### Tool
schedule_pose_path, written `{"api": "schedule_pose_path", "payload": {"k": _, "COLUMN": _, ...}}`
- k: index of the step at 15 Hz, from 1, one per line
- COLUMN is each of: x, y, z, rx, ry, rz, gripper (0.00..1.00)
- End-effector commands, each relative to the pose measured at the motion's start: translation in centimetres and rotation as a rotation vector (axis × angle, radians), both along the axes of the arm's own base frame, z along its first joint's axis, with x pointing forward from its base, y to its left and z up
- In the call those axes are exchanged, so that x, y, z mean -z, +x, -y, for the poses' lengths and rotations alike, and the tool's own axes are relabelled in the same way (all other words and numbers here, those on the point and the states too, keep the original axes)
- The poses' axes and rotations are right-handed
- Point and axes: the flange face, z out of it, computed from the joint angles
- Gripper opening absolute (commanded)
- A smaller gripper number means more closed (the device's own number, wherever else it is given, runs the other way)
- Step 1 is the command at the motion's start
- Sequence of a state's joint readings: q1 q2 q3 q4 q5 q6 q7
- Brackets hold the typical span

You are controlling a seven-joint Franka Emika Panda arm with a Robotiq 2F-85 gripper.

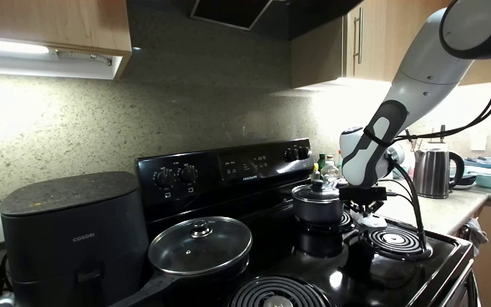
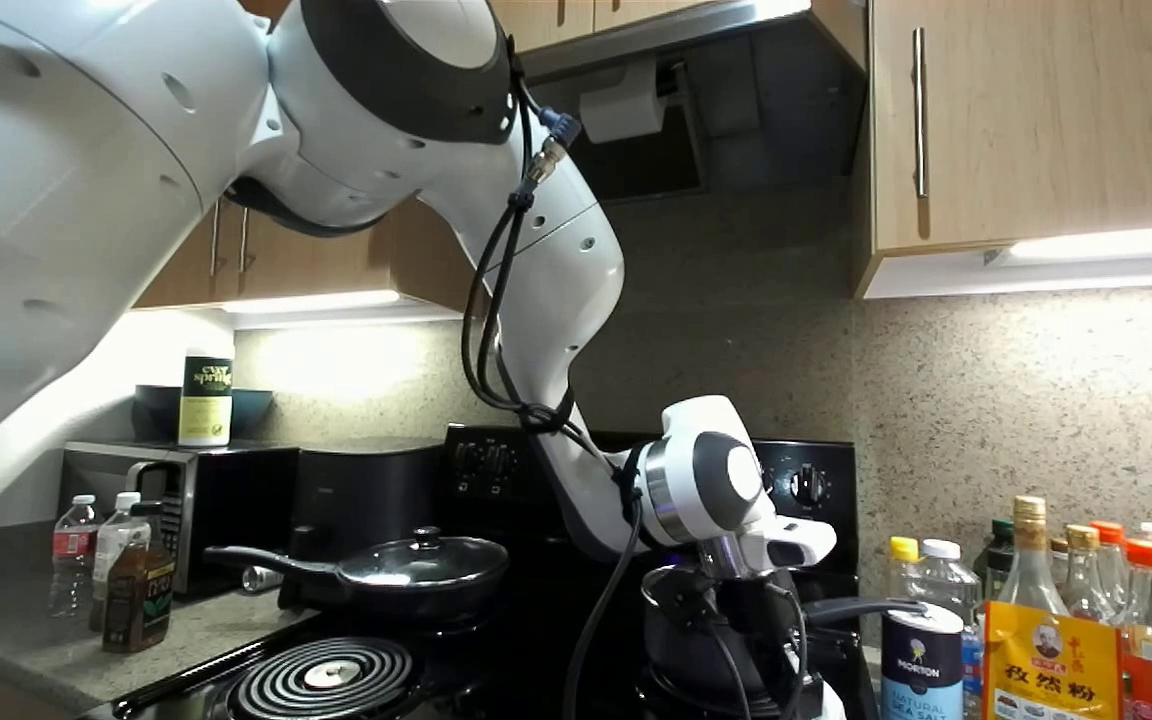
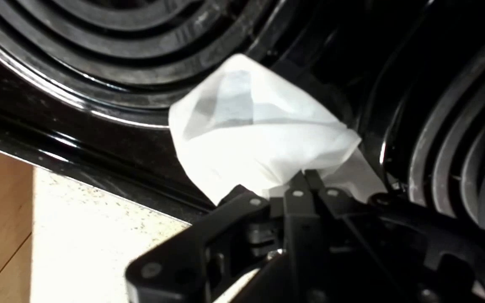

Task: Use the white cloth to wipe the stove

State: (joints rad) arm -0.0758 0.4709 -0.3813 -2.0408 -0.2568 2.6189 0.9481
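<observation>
Stove (image 1: 365, 277): if hot (can't tell), scorch risk. Pot (image 1: 319, 209), far side: wide L swipe may tip it. R burner (image 1: 394, 239), near side: coils could snag loose folds. Gripper (image 3: 305, 179) pinches white cloth (image 3: 263, 126) btwn that burner & pot, prob. edge only, so drag may free it.

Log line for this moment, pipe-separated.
task: wipe stove | tool: closed on white cloth | location: edge of front burner | nearby: lidded pot on rear burner

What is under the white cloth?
In the wrist view, the white cloth overlaps black stovetop and the edge of a coil burner; what lies directly beneath is hidden.
</observation>
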Motion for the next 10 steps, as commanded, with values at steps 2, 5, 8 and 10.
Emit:
{"api": "schedule_pose_path", "payload": {"k": 2, "x": 0.0, "y": -1.5, "z": -2.1, "rx": -0.092, "ry": 0.182, "rz": -0.111, "gripper": 0.00}}
{"api": "schedule_pose_path", "payload": {"k": 5, "x": -1.8, "y": -2.4, "z": -3.9, "rx": -0.134, "ry": 0.268, "rz": -0.198, "gripper": 0.00}}
{"api": "schedule_pose_path", "payload": {"k": 8, "x": -3.0, "y": -2.7, "z": -5.9, "rx": -0.206, "ry": 0.327, "rz": -0.272, "gripper": 0.00}}
{"api": "schedule_pose_path", "payload": {"k": 10, "x": -3.6, "y": -2.7, "z": -8.1, "rx": -0.313, "ry": 0.343, "rz": -0.323, "gripper": 0.00}}
